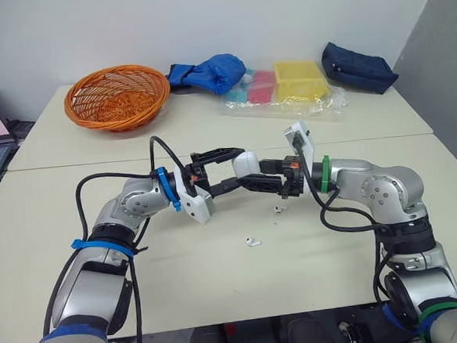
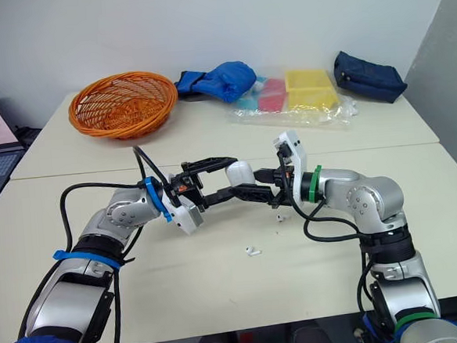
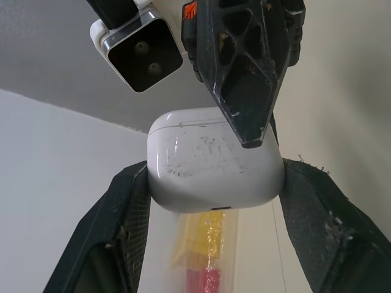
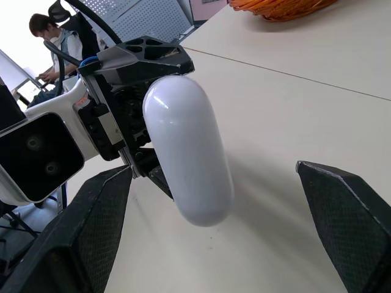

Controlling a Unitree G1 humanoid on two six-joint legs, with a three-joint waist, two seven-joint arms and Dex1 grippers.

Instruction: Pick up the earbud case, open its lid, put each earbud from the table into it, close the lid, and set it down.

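Left wrist view, closed earbud case (image 3: 214, 162) in left pincer (image 3: 215, 183), earbuds (image 1: 253, 240) on table (image 1: 221, 286)

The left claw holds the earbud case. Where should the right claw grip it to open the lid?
Probably the lid, the narrow cap beyond the seam. The left claw clamps the earbud case by its lower sides, leaving that end free, so the open right claw should come from straight opposite and catch the cap's front edge.
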